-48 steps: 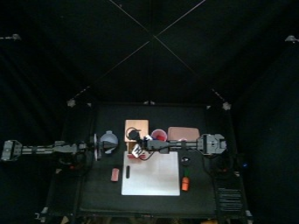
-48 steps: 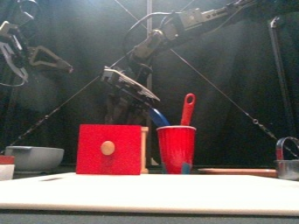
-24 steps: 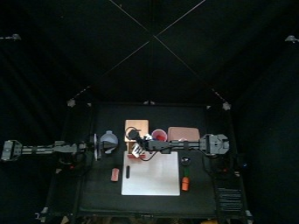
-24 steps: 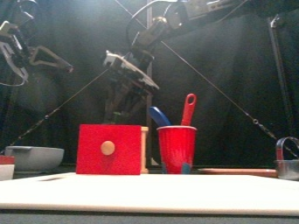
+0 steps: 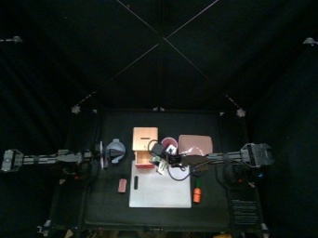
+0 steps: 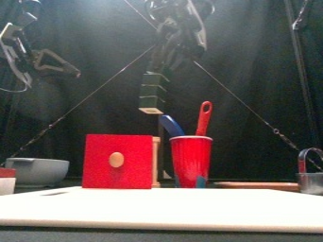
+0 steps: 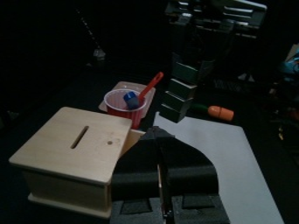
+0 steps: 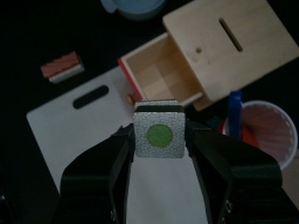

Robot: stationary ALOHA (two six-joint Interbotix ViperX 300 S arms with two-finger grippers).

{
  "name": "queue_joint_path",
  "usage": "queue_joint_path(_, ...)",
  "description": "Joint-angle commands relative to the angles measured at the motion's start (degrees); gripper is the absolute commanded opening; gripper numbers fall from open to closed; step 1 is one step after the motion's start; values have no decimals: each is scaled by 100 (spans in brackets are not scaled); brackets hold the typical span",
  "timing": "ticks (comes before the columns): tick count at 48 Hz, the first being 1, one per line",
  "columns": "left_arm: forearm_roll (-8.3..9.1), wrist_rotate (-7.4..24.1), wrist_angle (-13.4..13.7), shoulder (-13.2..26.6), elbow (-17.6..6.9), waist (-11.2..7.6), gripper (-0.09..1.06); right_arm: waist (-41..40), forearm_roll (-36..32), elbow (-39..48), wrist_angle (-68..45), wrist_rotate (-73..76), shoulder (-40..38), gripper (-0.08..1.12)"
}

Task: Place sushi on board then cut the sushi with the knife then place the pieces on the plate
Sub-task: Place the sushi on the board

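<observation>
The dark green sushi roll (image 6: 155, 93) hangs upright in the air, with my right gripper (image 6: 175, 43) shut on its top end. In the right wrist view the roll's green-centred end (image 8: 159, 136) sits between the jaws, above the white cutting board (image 8: 82, 131). Behind the board stand the red cup (image 6: 191, 161) with the blue and red knives, and the pink tray (image 5: 195, 143). My left gripper (image 7: 163, 157) rests shut at the table's left, beside the wooden box (image 7: 70, 149).
The wooden box's red drawer (image 8: 163, 74) stands pulled out toward the board. A blue-grey bowl (image 6: 36, 170) sits at the left. A small red and white toy (image 5: 122, 185) lies left of the board, an orange toy (image 5: 196, 195) on its right. The metal cutter (image 6: 312, 170) is at the far right.
My right gripper has risen from the box's open drawer with the sushi roll and moved forward and right over the board. The left arm has not moved.
</observation>
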Motion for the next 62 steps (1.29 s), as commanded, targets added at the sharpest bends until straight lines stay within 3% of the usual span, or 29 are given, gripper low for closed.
queue_joint_path(1, 18, 9, -53, 26, -211, 70, 8, 237, -70, 272, -9, 0, -246, 65)
queue_joint_path(10, 26, 18, -62, 26, -255, 123, 8, 677, -738, 598, 44, 26, -62, 65)
queue_joint_path(18, 229, 18, -62, 35, -360, 176, 8, 1046, -1758, 510, 580, 35, 369, 65)
queue_joint_path(23, 229, 9, -79, 35, -378, 290, 8, 1230, -2197, 334, 1072, 9, 791, 65)
queue_joint_path(48, 211, -18, -88, 35, -325, 316, 8, 1477, -2540, -185, 1433, 88, 1846, 67)
queue_joint_path(62, 193, -9, -97, 35, -325, 334, 8, 1494, -2083, -360, 1424, 97, 1951, 68)
